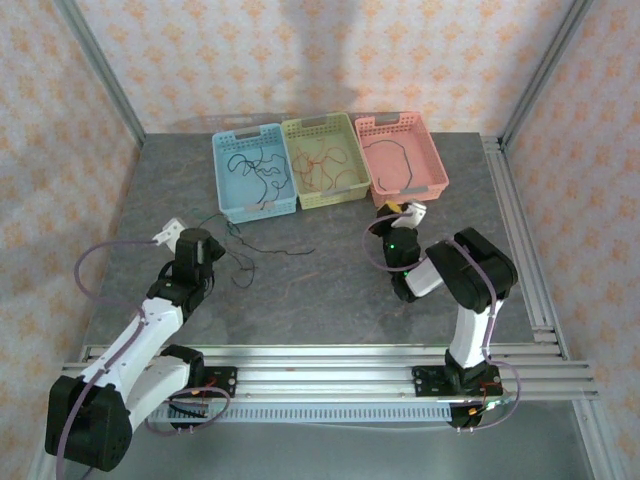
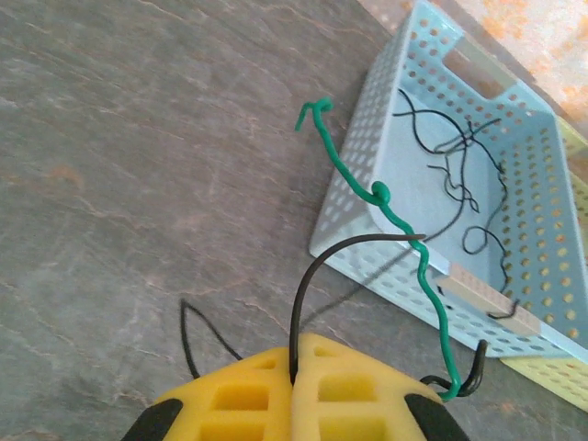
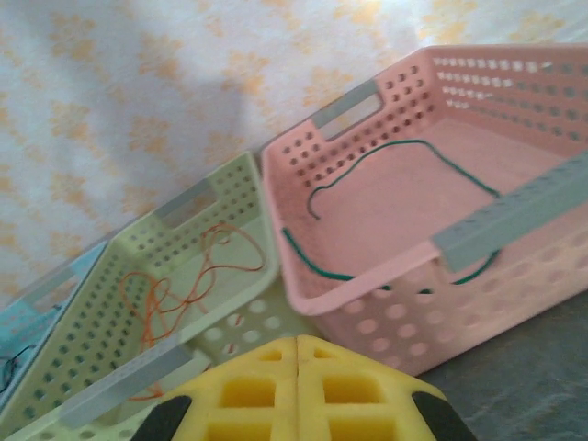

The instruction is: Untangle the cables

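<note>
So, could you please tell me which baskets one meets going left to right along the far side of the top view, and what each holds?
Blue basket with black cables → yellow basket with orange cables → pink basket with a green cable.

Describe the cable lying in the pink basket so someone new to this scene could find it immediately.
At the far side of the table, find the pink basket, rightmost of three in a row. A loosely curved green cable lies inside it. The middle basket holds orange strands and the blue basket black strands.
</note>
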Tool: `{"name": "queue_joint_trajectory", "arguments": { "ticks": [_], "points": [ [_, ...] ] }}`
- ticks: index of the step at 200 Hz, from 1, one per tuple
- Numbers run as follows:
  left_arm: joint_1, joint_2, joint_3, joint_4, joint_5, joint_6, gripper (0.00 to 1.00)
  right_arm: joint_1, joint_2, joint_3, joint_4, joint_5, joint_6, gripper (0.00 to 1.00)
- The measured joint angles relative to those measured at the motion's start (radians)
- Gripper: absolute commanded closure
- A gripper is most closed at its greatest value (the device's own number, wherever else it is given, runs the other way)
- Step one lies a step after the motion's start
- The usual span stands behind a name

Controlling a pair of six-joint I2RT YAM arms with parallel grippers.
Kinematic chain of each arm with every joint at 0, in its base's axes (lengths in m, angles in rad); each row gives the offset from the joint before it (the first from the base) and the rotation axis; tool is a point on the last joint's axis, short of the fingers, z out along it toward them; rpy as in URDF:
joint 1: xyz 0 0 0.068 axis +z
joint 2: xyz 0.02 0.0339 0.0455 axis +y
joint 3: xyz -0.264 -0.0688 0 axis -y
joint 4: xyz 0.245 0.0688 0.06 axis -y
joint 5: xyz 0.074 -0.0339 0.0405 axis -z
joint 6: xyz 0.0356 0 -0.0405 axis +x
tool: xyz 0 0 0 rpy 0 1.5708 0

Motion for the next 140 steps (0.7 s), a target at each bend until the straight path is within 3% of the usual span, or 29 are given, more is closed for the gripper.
{"name": "queue_joint_trajectory", "arguments": {
  "ticks": [42, 83, 114, 140],
  "points": [
    [0.000, 0.002, -0.007, 0.061, 0.076, 0.027, 1.00, 0.003, 0.001, 0.034, -0.004, -0.169, -0.023, 1.00],
    [-0.001, 0.001, -0.033, 0.129, 0.162, 0.049, 1.00, 0.056, 0.069, 0.161, -0.005, -0.499, -0.073, 0.65],
    [-0.001, 0.003, -0.052, 0.200, 0.271, 0.071, 1.00, 0.145, 0.114, 0.205, -0.009, -0.717, -0.128, 0.53],
    [-0.016, 0.035, -0.052, 0.267, 0.373, 0.098, 1.00, 0.160, 0.123, 0.212, -0.016, -0.838, -0.157, 0.47]
  ]
}}
